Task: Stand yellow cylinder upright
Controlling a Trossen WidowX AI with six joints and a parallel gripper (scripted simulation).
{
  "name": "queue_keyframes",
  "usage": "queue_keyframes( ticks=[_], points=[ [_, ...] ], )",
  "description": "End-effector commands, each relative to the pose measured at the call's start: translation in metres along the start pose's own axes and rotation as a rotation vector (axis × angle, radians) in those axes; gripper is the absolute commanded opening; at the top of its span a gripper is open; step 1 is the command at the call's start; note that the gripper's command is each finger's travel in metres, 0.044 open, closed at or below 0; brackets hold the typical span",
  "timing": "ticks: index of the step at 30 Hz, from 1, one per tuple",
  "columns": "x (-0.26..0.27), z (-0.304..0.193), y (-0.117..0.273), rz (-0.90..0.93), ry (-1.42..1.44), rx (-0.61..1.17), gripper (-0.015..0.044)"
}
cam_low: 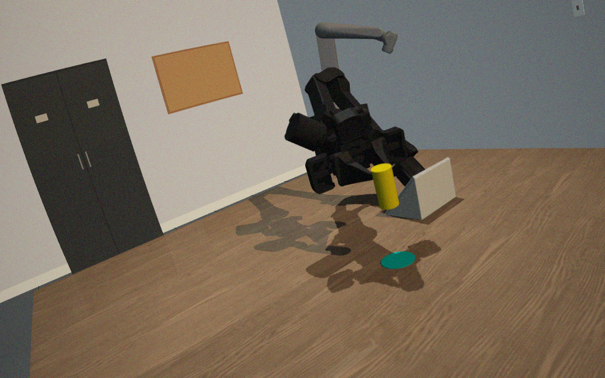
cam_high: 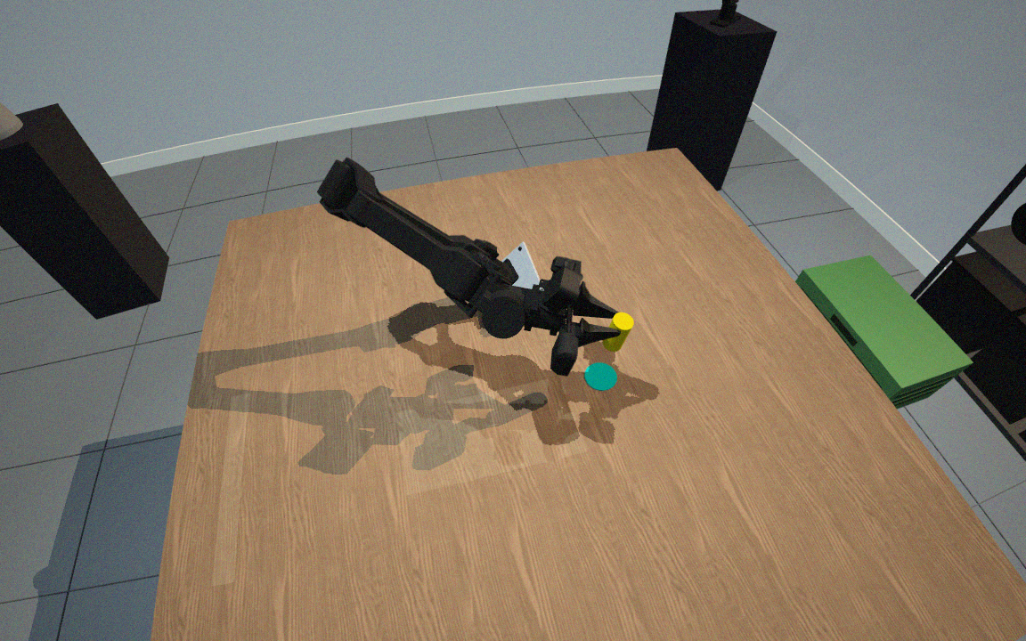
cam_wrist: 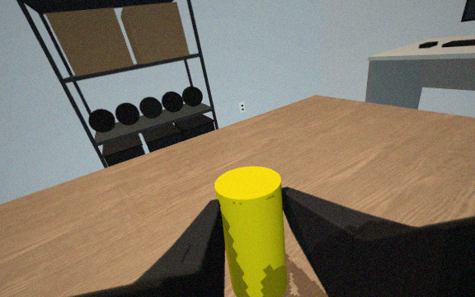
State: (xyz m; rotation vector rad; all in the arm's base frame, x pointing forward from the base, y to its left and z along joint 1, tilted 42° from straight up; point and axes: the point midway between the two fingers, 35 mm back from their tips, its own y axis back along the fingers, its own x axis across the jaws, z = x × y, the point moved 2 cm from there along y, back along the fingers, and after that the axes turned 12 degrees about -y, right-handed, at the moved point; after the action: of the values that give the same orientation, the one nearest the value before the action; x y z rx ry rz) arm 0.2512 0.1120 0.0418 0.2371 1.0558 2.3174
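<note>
The yellow tall cylinder (cam_high: 616, 333) (cam_low: 385, 187) (cam_wrist: 256, 239) is held close to upright in the air, with a slight tilt in the top and exterior views. My gripper (cam_high: 619, 323) (cam_low: 383, 172) (cam_wrist: 250, 201) is shut on it near its upper end, one finger on each side. The cyan circle (cam_high: 600, 377) (cam_low: 398, 260) lies flat on the table; in the top and exterior views it shows below the cylinder, apart from it, partly in the arm's shadow. The circle does not show in the wrist view.
A white and grey wedge-shaped block (cam_high: 523, 267) (cam_low: 436, 188) stands on the wooden table (cam_high: 660, 518) (cam_low: 507, 305) (cam_wrist: 345, 144), behind the cylinder in the exterior view and close to the arm. A green cabinet (cam_high: 883, 322) and a dark shelf rack (cam_wrist: 151, 120) stand beyond the table edge.
</note>
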Motion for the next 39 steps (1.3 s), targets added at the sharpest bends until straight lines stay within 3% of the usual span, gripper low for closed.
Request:
queue_keyframes(
  ticks=[1,27,39],
  points=[
    [0.002,-0.001,0.003,-0.002,0.020,-0.031,0.0105],
    [0.004,-0.002,0.008,-0.016,0.057,-0.088,0.0105],
    [-0.011,-0.040,-0.002,-0.014,0.062,-0.075,0.0105]
  ],
)
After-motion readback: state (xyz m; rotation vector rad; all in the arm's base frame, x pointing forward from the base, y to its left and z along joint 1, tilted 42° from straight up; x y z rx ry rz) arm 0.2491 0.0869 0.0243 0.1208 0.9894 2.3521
